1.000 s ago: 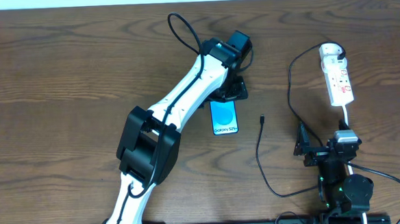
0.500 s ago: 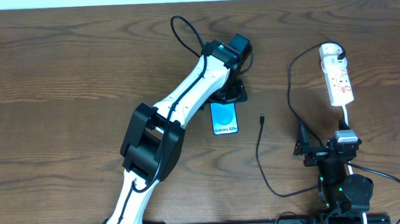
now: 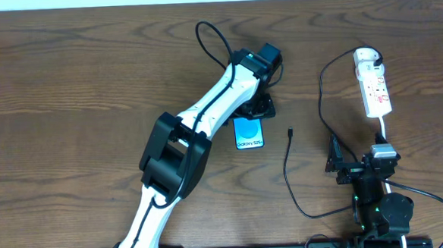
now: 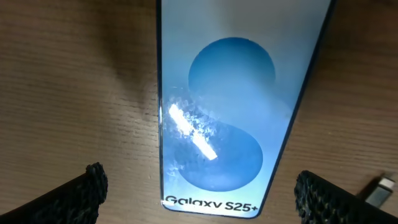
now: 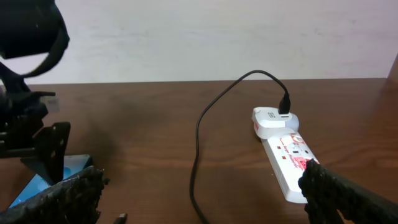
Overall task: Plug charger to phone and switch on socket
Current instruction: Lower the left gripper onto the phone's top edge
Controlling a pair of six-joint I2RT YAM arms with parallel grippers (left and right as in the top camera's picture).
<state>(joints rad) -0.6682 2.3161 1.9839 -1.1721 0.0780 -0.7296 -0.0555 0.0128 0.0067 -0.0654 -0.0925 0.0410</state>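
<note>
The phone (image 3: 249,130) lies flat mid-table, teal screen up with "Galaxy S25+" text; it fills the left wrist view (image 4: 233,106). My left gripper (image 3: 257,105) hovers over its far end, open, its fingertips either side of the phone's near end (image 4: 198,193). The charger is a thin black cable (image 3: 287,174) whose connector tip (image 3: 290,132) lies free right of the phone; the tip also shows in the left wrist view (image 4: 380,190). The cable runs to an adapter in the white socket strip (image 3: 374,86), also in the right wrist view (image 5: 287,155). My right gripper (image 5: 199,199) is open and empty.
The right arm's base (image 3: 372,180) rests at the near right edge, over the strip's white lead. The left arm (image 3: 199,125) stretches diagonally across the table's middle. A pale wall (image 5: 199,37) lies beyond the far edge.
The left arm has shifted slightly right and its elbow has moved forward; the gripper stays over the phone's far end. The right arm, cable and strip have not moved.
</note>
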